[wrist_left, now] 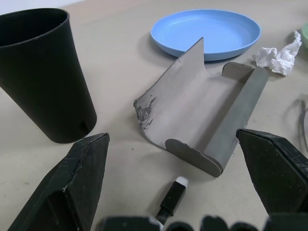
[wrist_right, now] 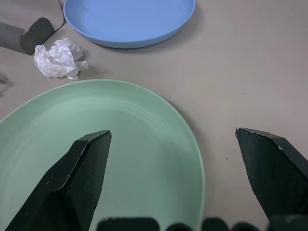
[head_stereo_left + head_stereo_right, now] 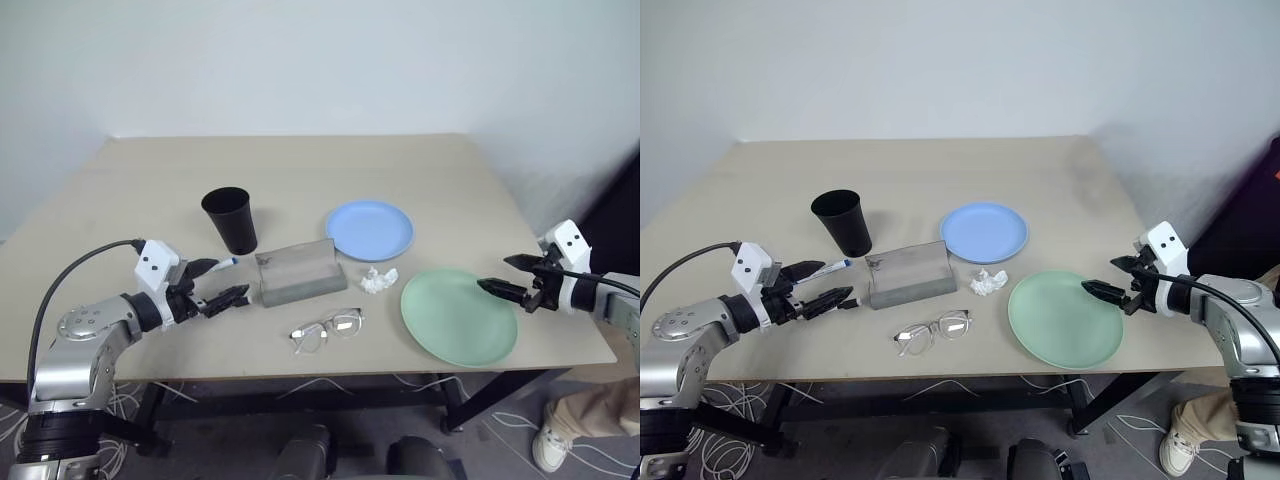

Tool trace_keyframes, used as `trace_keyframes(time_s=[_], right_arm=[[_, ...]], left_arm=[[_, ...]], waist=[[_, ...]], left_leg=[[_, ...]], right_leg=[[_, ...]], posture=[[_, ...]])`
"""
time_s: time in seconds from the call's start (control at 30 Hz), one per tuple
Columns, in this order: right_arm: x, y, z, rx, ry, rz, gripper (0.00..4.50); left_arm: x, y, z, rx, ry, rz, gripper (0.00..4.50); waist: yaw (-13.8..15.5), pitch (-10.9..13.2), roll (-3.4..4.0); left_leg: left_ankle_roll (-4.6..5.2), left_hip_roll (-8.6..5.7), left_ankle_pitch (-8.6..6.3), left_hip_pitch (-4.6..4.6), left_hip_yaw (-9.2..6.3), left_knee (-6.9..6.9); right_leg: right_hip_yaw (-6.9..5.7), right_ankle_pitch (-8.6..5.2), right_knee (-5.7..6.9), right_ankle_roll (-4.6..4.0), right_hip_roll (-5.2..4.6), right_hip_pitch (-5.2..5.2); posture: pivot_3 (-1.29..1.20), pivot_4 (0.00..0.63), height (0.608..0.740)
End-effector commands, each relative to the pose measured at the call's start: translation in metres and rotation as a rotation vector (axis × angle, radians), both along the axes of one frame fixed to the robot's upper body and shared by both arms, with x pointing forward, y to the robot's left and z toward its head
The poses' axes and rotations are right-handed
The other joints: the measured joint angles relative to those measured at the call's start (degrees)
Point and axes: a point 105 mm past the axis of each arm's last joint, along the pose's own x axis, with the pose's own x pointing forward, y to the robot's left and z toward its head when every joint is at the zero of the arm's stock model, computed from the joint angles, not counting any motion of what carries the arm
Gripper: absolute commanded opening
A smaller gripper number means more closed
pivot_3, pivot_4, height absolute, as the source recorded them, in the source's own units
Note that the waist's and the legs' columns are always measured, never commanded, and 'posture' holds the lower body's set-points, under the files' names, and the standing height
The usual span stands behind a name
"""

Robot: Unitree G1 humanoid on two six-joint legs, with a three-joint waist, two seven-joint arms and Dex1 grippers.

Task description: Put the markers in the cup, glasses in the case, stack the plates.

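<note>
Head view: on the beige desk (image 3: 420, 160), left gripper (image 3: 222, 285) open beside a marker (image 3: 222, 264), near the cup (image 3: 230, 220) and open case (image 3: 298, 272); glasses (image 3: 328, 329) lie in front. Right gripper (image 3: 512, 277) open at the green plate (image 3: 458, 316); blue plate (image 3: 369, 229) apart. White wall behind.

Left wrist view: marker (image 1: 172, 198) between open fingers; the marker pick-up seems in hand, calling for closing on it.

Right wrist view: green plate's (image 2: 96, 144) rim below open fingers; crumpled paper (image 2: 58, 58) nearby.
</note>
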Motion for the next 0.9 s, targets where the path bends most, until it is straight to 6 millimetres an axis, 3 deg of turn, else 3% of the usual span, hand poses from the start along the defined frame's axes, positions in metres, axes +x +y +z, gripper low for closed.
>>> trace_keyframes(time_s=[0.03,0.27,0.43,0.53,0.8,0.87,0.9], right_arm=[[0.004,-0.001,-0.002,0.008,0.019,-0.028,4.5],[0.002,-0.007,-0.027,0.013,0.117,-0.098,4.5],[0.0,-0.012,-0.034,0.018,0.143,-0.135,4.5],[0.001,-0.012,-0.035,0.034,0.153,-0.155,3.89],[0.003,-0.012,-0.034,0.079,0.183,-0.2,1.12],[0.007,-0.009,-0.026,0.144,0.179,-0.205,0.35],[0.011,-0.003,-0.008,0.278,0.165,-0.199,0.02]], left_arm=[[0.0,-0.001,0.015,-0.009,-0.056,-0.001,4.48],[-0.004,0.0,0.015,-0.011,-0.053,0.006,4.48],[-0.005,0.0,0.015,-0.011,-0.05,0.01,4.48],[-0.005,0.0,0.015,-0.012,-0.049,0.009,4.5],[-0.005,0.0,0.014,-0.015,-0.046,0.01,4.5],[-0.005,0.0,0.014,-0.017,-0.045,0.012,4.5],[-0.005,0.0,0.013,-0.017,-0.045,0.013,4.5]], waist=[[0.0,0.0,0.0],[0.0,-0.01,0.0],[0.0,-0.02,0.01],[0.0,-0.03,0.0],[0.0,-0.03,0.0],[0.0,-0.03,0.0],[-0.04,-0.03,0.0]], left_leg=[[0.0,0.0,0.0,0.0,0.0,0.0],[0.0,-0.02,0.0,0.0,0.0,0.0],[0.0,0.0,0.0,0.0,0.0,0.0],[0.0,0.0,0.0,0.0,0.0,0.0],[0.0,-0.01,0.0,0.0,0.01,0.0],[0.0,0.0,0.0,0.0,0.0,0.0],[0.0,0.0,0.0,0.0,0.01,0.0]], right_leg=[[0.0,0.0,0.0,0.0,0.0,-0.01],[-0.01,0.01,0.0,-0.01,0.0,0.01],[-0.02,0.01,0.01,-0.02,0.03,0.0],[-0.02,0.01,0.01,-0.01,0.03,0.0],[-0.02,0.01,0.01,0.0,0.04,0.01],[-0.02,0.01,0.01,0.0,0.04,0.0],[-0.02,0.01,0.01,0.0,0.04,0.0]], posture=[[0.0,0.0,0.74],[0.0,0.0,0.74],[0.0,0.0,0.74],[0.0,0.0,0.74],[0.0,0.0,0.74],[0.0,0.0,0.74],[0.0,0.0,0.74]])
